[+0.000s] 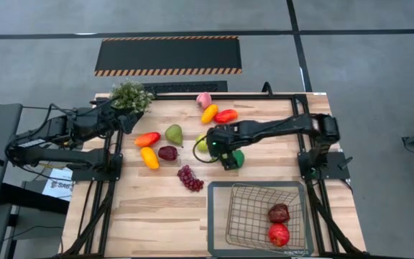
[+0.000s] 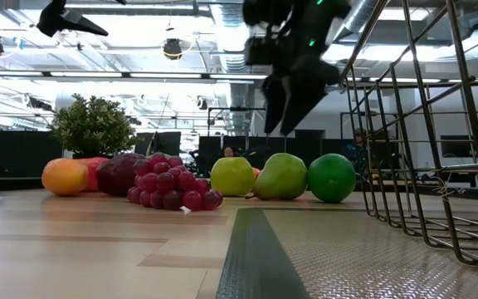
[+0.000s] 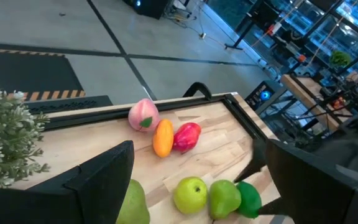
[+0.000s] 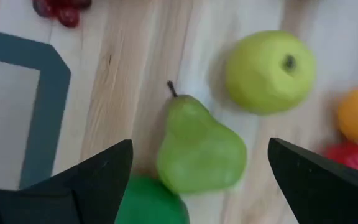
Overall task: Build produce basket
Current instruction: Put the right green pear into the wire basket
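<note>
My right gripper (image 1: 225,152) is open and hangs above a green pear (image 4: 201,149), one finger on either side of it and clear of it (image 2: 293,100). The pear lies on its side on the table between a green apple (image 4: 269,71) and a green lime (image 4: 148,202). The wire basket (image 1: 264,214) stands on a grey mat at the near right and holds two red fruits (image 1: 279,223). My left gripper (image 1: 124,119) is open and empty at the far left beside the potted plant (image 1: 130,95).
More produce lies on the table: a peach (image 1: 204,99), an orange pepper (image 1: 209,113), a red pepper (image 1: 226,115), another pear (image 1: 174,134), two more peppers (image 1: 148,147), a dark red fruit (image 1: 167,152) and grapes (image 1: 190,178). Bare wood lies at the near left.
</note>
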Controlling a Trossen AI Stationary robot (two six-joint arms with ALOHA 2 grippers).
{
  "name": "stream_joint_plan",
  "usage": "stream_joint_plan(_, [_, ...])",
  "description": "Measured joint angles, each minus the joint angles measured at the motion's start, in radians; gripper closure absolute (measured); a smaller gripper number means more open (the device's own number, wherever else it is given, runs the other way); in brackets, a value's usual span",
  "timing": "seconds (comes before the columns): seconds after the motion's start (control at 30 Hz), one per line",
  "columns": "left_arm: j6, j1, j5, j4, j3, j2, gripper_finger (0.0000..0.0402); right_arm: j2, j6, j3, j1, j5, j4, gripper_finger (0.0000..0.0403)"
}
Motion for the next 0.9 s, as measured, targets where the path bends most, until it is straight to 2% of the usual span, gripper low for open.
stream_joint_plan(0.27, [0.000, 0.000, -0.017, -0.023, 0.000, 0.000, 0.0055, 0.144, -0.080, 0.090, -0.012, -0.038, -0.014, 0.0012])
stream_joint_plan(0.47, [0.000, 0.000, -0.017, -0.024, 0.000, 0.000, 0.0055, 0.206, -0.080, 0.091, -0.022, -0.059, -0.082, 0.0012])
stream_joint_plan(0.73, [0.000, 0.000, -0.024, -0.024, 0.000, 0.000, 0.0055, 0.222, -0.054, 0.090, -0.031, -0.058, -0.094, 0.0013])
stream_joint_plan(0.9, [-0.001, 0.000, -0.024, -0.026, 0.000, 0.000, 0.0055, 0.222, -0.052, 0.084, -0.032, -0.060, -0.124, 0.0029])
